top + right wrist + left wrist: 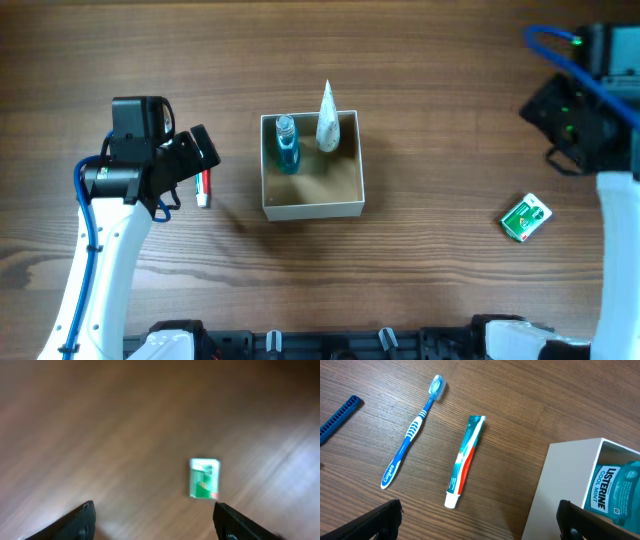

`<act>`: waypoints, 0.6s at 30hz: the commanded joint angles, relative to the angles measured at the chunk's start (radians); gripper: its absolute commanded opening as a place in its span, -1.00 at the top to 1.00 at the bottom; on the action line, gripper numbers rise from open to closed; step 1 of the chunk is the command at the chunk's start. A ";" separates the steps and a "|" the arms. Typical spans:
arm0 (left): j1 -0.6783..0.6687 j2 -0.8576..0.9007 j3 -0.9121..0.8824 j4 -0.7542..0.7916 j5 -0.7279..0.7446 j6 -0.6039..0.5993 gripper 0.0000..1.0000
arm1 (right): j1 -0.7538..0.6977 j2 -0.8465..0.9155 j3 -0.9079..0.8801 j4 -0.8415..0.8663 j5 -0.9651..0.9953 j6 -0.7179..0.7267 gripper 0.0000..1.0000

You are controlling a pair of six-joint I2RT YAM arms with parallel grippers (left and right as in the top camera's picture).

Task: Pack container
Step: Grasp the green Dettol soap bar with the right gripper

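Your left tool (pixel 479 519) stands wide over the toothpaste (pixel 464 462), beside the container (pixel 555 495). Your right tool (pixel 155 519) stands wide, green packet (pixel 204 478) on the bench (pixel 450 120) nearby.

The container (pixel 312 210) sits mid-table, with a blue bottle (pixel 287 146) and a white pointed tube (pixel 327 120) against its far wall. Just left of it, the left gripper (pixel 193 160) hangs over a small red-and-white tube (pixel 204 188). A green packet (pixel 526 218) lies well off to the right.

Robotics lab bench, wood-grain table (pixel 420 60), white left arm (pixel 95 270) with blue cable (pixel 86 210), black mounting hardware (pixel 330 345) at near edge
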 commanded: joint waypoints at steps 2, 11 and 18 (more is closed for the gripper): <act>0.005 0.000 0.017 0.003 -0.017 0.016 -0.99 | -0.192 0.011 -0.196 0.041 -0.117 0.000 -0.55; 0.005 0.000 0.017 0.002 -0.017 0.016 -0.99 | -0.336 0.013 -0.669 0.370 -0.204 -0.143 -0.64; 0.005 0.000 0.017 0.002 -0.017 0.016 -1.00 | -0.340 0.017 -0.906 0.666 -0.204 -0.243 -0.73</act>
